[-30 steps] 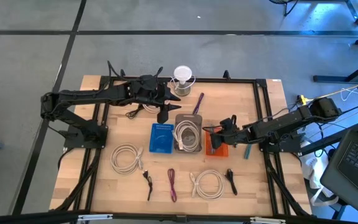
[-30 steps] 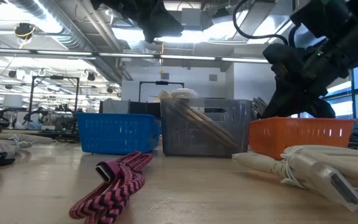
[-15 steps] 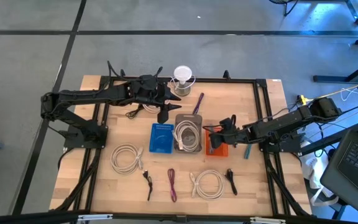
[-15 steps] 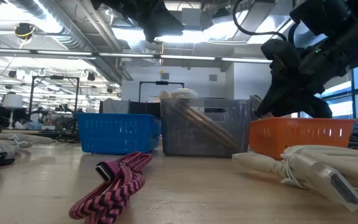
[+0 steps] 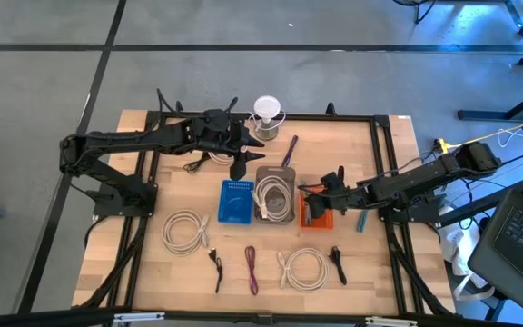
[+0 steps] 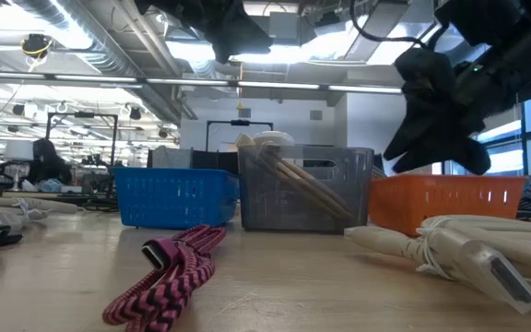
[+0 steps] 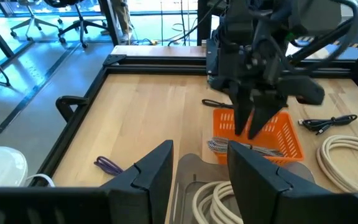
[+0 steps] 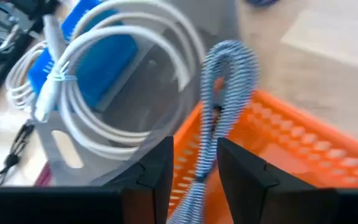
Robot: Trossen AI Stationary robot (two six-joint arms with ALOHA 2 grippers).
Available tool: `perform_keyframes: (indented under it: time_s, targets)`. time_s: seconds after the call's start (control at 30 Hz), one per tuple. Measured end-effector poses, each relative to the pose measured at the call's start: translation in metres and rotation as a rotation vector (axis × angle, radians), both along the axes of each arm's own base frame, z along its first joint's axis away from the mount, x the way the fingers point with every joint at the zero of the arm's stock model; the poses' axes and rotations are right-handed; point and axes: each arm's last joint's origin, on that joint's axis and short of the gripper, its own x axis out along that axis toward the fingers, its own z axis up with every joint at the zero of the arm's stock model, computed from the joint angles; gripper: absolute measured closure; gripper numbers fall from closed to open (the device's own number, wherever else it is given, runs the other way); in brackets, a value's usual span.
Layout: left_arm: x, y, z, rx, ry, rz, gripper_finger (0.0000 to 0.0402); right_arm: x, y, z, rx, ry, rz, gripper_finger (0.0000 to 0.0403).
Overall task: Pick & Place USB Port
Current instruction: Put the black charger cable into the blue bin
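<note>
The grey braided USB cable (image 8: 213, 134), its lower end cut off at the frame bottom, lay below the right gripper's (image 8: 194, 163) open fingers in the orange plastic basket (image 8: 278, 140); left gripper (image 7: 201, 171) open at upper centre.

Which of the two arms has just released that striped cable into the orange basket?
The right one. The right gripper hangs over the orange basket with the striped cable lying below its open fingers. The left gripper waits near the grey bin, holding nothing.

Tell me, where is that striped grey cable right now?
The striped grey cable lies below the right gripper's open fingers, in the orange basket, which stands right of the grey bin mid-table.
</note>
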Motion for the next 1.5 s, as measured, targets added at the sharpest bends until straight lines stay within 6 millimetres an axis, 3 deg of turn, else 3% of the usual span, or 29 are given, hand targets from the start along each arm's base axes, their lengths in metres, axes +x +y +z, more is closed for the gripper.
perform_keyframes:
  time_s: [0.33,0.5,0.7,1.5]
  targets:
    - [-0.002,0.0,-0.004,-0.013,0.039,0.001,0.0258,-0.063,-0.015,0.014,0.076,0.214,-0.235,0.0286]
    - [-0.002,0.0,-0.004,-0.018,0.042,0.003,0.0258,-0.079,-0.015,0.012,0.12,0.294,-0.317,0.0303]
    - [-0.002,0.0,-0.004,-0.018,0.042,0.003,0.0258,-0.082,-0.013,0.003,0.188,0.428,-0.336,0.0316]
    - [-0.003,-0.001,-0.006,-0.023,0.063,0.003,0.0258,-0.061,-0.005,-0.029,0.142,0.611,-0.35,0.0317]
